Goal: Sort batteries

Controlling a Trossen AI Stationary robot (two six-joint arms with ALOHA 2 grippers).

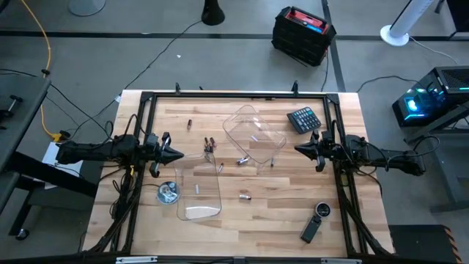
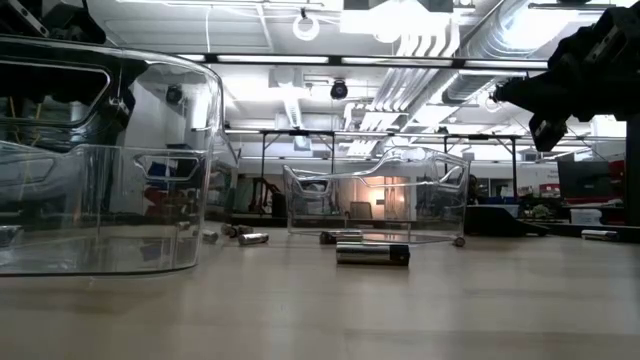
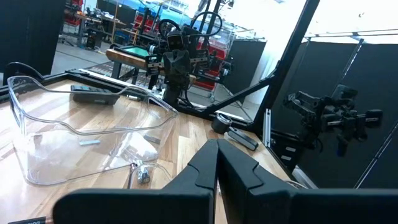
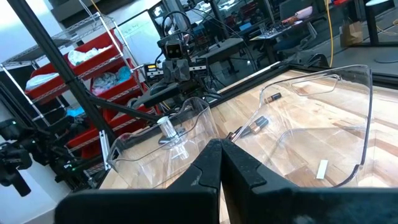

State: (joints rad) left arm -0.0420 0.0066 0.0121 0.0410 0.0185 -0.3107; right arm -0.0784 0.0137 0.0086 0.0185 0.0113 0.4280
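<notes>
Small cylindrical batteries lie scattered on the wooden table: one (image 1: 188,123) toward the far edge, a dark pair (image 1: 209,144), one (image 1: 240,160) and one (image 1: 245,196) that shows closest in the low view (image 2: 372,254). One flat white strip lies inside the near clear tray (image 1: 217,192). Another (image 1: 255,137) such strip lies in the far clear tray (image 1: 253,117). My left gripper (image 1: 180,155) (image 3: 217,148) hovers shut at the table's left, pointing right. My right gripper (image 1: 297,148) (image 4: 221,144) hovers shut at the right, pointing left. Neither holds anything.
A round shiny metal dish (image 1: 168,193) sits left of the near tray. A black keypad device (image 1: 303,119) lies at the far right. A black oblong gadget (image 1: 310,231) and a round dark object (image 1: 322,210) lie at the near right. Bare wood lies between the trays and the near edge.
</notes>
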